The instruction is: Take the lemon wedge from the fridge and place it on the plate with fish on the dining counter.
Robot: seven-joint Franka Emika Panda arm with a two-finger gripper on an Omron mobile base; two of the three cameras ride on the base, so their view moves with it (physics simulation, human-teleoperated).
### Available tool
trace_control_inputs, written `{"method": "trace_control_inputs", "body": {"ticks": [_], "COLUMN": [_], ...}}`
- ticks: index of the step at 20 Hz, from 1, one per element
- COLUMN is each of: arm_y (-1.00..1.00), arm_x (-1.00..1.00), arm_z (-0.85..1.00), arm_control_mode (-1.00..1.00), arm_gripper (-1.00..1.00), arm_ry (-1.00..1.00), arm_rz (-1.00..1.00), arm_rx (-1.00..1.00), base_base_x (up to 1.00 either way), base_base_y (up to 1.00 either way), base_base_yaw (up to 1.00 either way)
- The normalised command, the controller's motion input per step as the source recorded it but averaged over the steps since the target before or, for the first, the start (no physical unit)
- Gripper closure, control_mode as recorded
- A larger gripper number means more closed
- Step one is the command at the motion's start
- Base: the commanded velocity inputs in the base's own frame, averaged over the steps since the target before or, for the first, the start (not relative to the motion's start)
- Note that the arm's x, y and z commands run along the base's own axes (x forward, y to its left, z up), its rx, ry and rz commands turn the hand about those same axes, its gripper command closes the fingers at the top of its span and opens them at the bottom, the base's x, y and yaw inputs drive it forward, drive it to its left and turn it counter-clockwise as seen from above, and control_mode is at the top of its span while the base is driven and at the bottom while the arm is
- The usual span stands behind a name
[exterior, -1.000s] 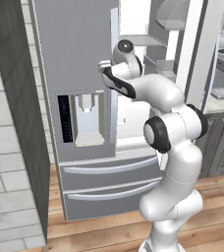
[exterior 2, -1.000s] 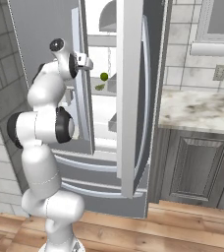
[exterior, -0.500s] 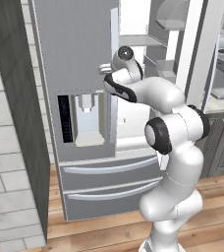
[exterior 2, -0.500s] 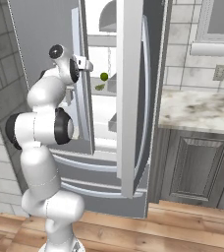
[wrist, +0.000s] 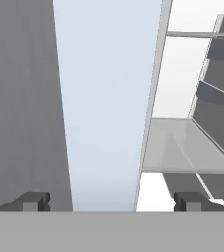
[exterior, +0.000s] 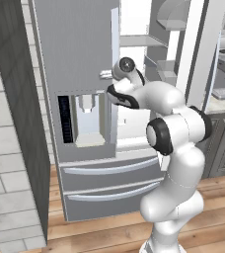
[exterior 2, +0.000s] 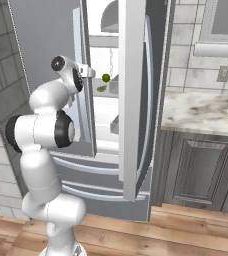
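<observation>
Fridge (exterior: 80, 59): tall grey steel unit, left door shut, right door swung wide, white interior exposed.
Upper shelf (exterior: 136, 40): pale sheet across the top of the opening; nothing can be made out on it.
Middle shelf (wrist: 187, 147): translucent glass sheet against the white back wall, its visible part bare in the hand view.
Shelf items: in the right base view a small round green fruit (exterior 2: 106, 77) sits at shelf height, with the lemon wedge (exterior 2: 101, 88) just below and beside it; which surface bears them cannot be told.
Floor (exterior: 109, 227): brown wooden planks under the fridge.
Side counter (exterior 2: 198, 107): veined marble top right of the fridge.
</observation>
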Motion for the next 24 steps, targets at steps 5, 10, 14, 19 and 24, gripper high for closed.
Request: {"method": "trace_control_inputs", "body": {"ticks": [5, 10, 14, 19, 24], "arm_y": [0.0, 0.0, 0.0, 0.0, 0.14], "arm_x": [0.29, 0.01, 0.0, 0.0, -0.27], "arm_z": [-0.06, 0.0, 0.0, 0.0, 0.01], "arm_control_mode": [-1.0, -1.0, -1.0, -1.0, -1.0], "arm_gripper": [1.0, 1.0, 1.0, 1.0, 1.0], "arm_ry": [0.0, 0.0, 0.0, 0.0, 0.0], "arm_rz": [0.0, 0.0, 0.0, 0.0, 0.0], "arm_rx": [-0.01, 0.0, 0.0, 0.0, 0.01], "base_base_x": [0.0, 0.0, 0.0, 0.0, 0.0], "base_base_y": [0.0, 0.0, 0.0, 0.0, 0.0], "base_base_yaw": [0.0, 0.0, 0.0, 0.0, 0.0]}}
